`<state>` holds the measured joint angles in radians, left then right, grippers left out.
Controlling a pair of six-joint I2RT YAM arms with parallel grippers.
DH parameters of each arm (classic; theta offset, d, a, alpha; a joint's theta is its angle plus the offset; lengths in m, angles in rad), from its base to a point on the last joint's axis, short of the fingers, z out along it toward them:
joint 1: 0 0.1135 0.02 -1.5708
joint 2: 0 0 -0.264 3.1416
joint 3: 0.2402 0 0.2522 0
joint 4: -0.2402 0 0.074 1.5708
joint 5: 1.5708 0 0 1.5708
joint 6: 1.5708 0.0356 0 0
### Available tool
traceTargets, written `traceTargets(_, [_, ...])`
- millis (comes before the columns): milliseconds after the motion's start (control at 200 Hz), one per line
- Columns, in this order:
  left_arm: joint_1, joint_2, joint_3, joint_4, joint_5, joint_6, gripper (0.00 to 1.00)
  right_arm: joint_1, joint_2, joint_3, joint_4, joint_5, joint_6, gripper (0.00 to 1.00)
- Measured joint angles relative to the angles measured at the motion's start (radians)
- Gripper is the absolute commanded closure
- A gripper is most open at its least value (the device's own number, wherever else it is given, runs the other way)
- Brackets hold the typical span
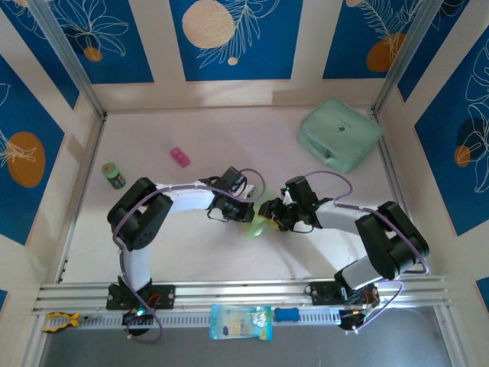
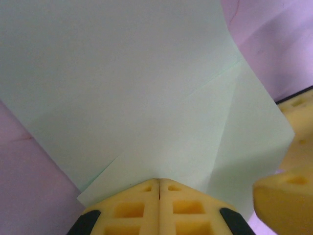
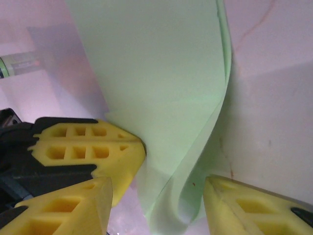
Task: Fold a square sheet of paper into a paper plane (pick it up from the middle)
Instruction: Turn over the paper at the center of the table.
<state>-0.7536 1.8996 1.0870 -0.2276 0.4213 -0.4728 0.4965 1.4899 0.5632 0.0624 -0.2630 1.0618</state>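
The pale-green sheet of paper (image 1: 256, 226) lies on the table between the two arms, partly folded, with creases across it (image 2: 146, 98). My left gripper (image 2: 159, 181) is shut on its lower edge, the yellow pads pressed together. In the right wrist view the paper (image 3: 166, 73) curls into a loose fold between the spread fingers of my right gripper (image 3: 159, 198), which is open, with neither pad pressing on it. My left gripper (image 3: 139, 147) pinches the sheet just left of that fold. From above, the left gripper (image 1: 243, 214) and right gripper (image 1: 269, 214) meet at mid-table.
A thick mint-green zip case (image 1: 340, 134) lies at the back right. A small pink object (image 1: 179, 157) and a green bottle (image 1: 114, 176) sit to the left. Along the front rail lie a packet (image 1: 240, 321) and yellow-handled pliers (image 1: 61, 321).
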Motion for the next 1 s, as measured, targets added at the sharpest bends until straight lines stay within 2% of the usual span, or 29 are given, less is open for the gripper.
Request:
traceTargets(195, [0.0, 0.0, -0.002, 0.003, 0.0, -0.001, 0.97, -0.023, 0.031, 0.011, 0.04, -0.013, -0.013, 0.51])
traceTargets(495, [0.0, 0.0, -0.003, 0.003, 0.001, -0.017, 0.97, -0.052, 0.074, 0.009, 0.101, -0.034, -0.022, 0.63])
traceTargets(1000, [0.001, 0.0, -0.006, 0.011, 0.008, -0.026, 0.97, -0.092, 0.099, -0.049, 0.227, -0.082, -0.043, 0.76])
